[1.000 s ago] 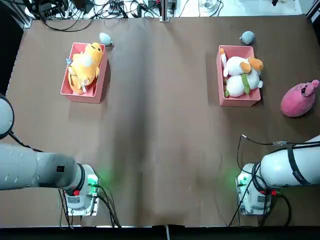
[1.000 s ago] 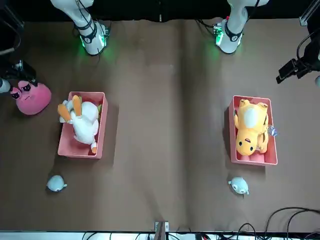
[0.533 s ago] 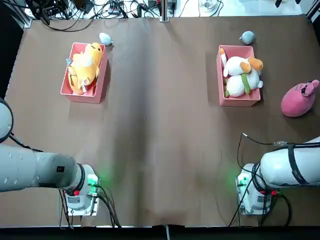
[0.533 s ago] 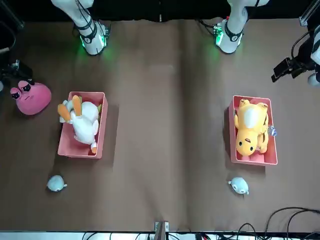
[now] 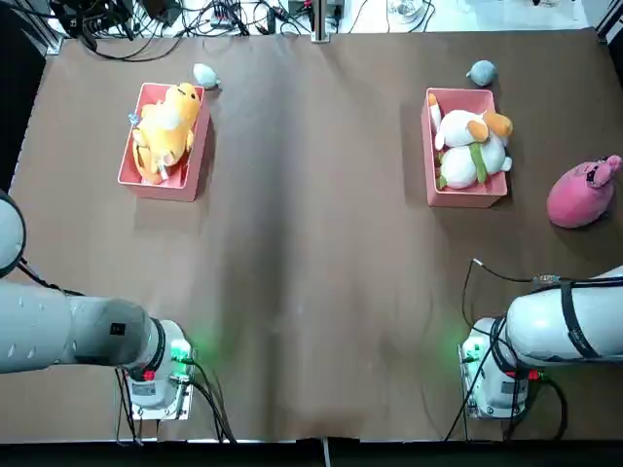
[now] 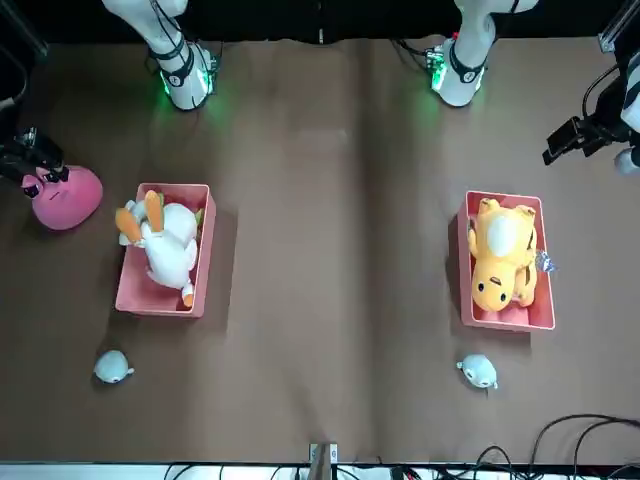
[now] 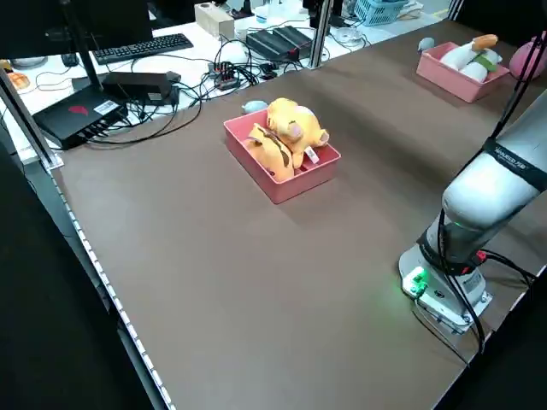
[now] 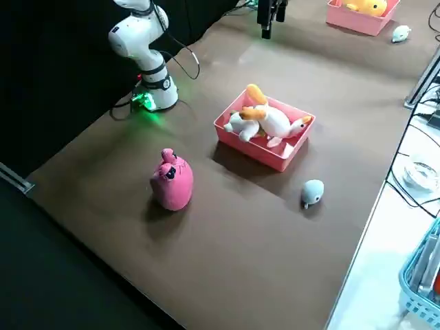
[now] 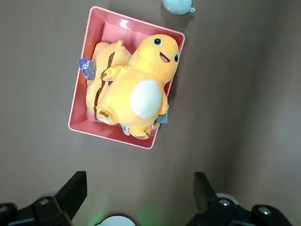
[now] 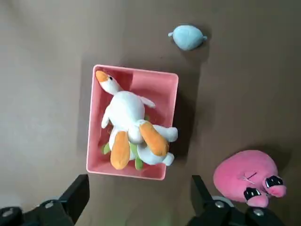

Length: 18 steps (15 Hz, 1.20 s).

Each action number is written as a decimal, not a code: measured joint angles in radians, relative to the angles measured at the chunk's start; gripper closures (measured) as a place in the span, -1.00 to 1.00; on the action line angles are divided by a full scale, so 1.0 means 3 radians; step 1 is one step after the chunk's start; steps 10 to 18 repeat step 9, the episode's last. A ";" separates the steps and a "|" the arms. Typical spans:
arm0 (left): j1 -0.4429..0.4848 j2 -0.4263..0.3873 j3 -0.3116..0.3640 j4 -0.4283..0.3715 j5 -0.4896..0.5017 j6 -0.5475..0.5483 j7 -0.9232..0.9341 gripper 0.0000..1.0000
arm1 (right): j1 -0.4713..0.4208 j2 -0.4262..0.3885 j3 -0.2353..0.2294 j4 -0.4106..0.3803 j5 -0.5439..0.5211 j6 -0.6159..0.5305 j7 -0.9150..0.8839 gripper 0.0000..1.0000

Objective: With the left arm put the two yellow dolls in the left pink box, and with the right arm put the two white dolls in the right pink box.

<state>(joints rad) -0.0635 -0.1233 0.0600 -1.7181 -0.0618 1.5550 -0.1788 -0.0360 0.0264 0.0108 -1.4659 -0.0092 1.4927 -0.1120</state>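
A: How are the grippers held?
B: The left gripper (image 9: pixel 136 200) and right gripper (image 10: pixel 136 200) are spread apart, high above the table (image 5: pixel 311 253).

A: And beyond?
B: Yellow dolls (image 5: pixel 164 126) are seen inside the left pink box (image 5: pixel 137 182); white dolls (image 5: pixel 467 146) inside the right pink box (image 5: pixel 431 185).

A broad table (image 5: pixel 311 292) covered in a plain brown surface fills most of the overhead view, with a faint lengthwise crease seen down its middle. Along its far edge a white strip is crowded with tangled black cables (image 5: pixel 195 19). In the left side view a white desk is seen beyond the table, on which a black keyboard (image 7: pixel 141 47), a flat black box with a red mark (image 7: pixel 81 115), and a blue basket (image 7: pixel 380 10) are set. Metal frame posts (image 7: pixel 320 34) are seen rising at the table's edge. The surroundings at the near side are left in darkness.
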 joint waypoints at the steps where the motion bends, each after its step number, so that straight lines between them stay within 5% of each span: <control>1: 0.0000 0.0000 0.0000 -0.0005 0.0000 0.0000 0.0000 -1.00 | 0.0000 0.0000 0.0000 -0.0001 0.0004 0.0010 0.0000 -0.90; 18: 0.0001 0.0000 0.0000 -0.0025 0.0000 0.0000 0.0000 -1.00 | -0.0028 0.0019 0.0000 -0.0071 0.0004 0.0022 0.0001 -0.92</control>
